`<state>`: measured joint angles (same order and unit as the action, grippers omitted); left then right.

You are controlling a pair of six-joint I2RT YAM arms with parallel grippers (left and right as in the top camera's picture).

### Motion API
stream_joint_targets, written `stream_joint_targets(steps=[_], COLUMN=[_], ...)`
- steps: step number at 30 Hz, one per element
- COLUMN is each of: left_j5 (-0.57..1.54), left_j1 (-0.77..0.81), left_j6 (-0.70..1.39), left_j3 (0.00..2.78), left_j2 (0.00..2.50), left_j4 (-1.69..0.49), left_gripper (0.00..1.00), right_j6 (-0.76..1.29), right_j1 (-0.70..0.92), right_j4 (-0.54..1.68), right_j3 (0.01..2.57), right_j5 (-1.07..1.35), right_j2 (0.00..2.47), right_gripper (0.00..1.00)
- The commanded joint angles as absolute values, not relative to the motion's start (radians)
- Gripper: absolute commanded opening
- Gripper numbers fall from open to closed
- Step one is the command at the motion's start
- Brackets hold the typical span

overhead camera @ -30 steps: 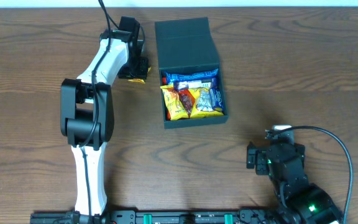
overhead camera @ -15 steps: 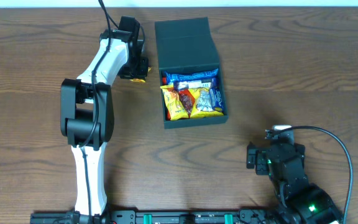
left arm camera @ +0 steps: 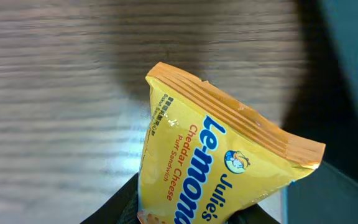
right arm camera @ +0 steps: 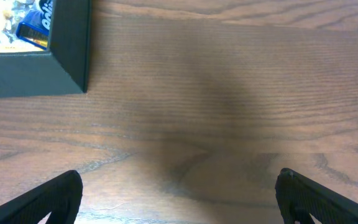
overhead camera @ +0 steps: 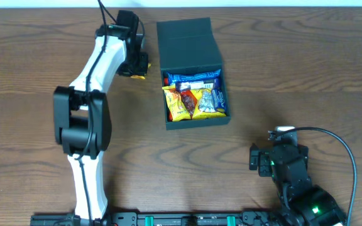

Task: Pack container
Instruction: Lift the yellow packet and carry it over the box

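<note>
**Overhead and wrist views, packing station.** The container (overhead camera: 187,41), a dark teal-green square cardboard box, sits on the worktop (overhead camera: 307,75) close to the middle of its far edge. Its hinged flap lid is thrown back flat toward that edge. The open compartment faces up and holds an assortment of snack packets (overhead camera: 195,95) in yellow, red and blue wrappers.

The left arm reaches across to the far edge. The left claw (overhead camera: 137,64) stands just beside the container's left wall, level with the hinge line, with a narrow strip of worktop between them. Its jaws are partly closed on a yellow Julie's snack packet (left arm camera: 210,155), printed "Cheddar Cheese Puff Sandwich". The packet is gripped at its lower end, and its crimped orange seal points away from the wrist. In the left wrist view the container's dark wall fills the right margin, just beside the packet. Whether packet and wall touch cannot be told.

The right claw (right arm camera: 180,200) rests near the near right corner of the worktop. Its jaws are spread wide with only bare wood between them. The container lies well apart from it, toward the far edge and to its left. One near corner of the box shows at the upper left of the right wrist view.
</note>
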<state>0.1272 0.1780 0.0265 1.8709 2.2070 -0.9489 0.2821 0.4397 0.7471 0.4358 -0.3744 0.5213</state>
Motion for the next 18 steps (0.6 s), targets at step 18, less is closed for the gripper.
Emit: stream_joint_targets(steps=[18], left_j5=[0.112], left_j1=[0.371], left_j6=[0.181], left_j3=[1.866], left_j2=[2.029], left_j4=[-1.125], left_gripper=[0.36], right_j6=[0.299], right_j1=[0.432], right_j4=[0.749], right_j3=[0.43], right_j5=[-0.385], right_j2=[0.517], right_gripper=[0.99])
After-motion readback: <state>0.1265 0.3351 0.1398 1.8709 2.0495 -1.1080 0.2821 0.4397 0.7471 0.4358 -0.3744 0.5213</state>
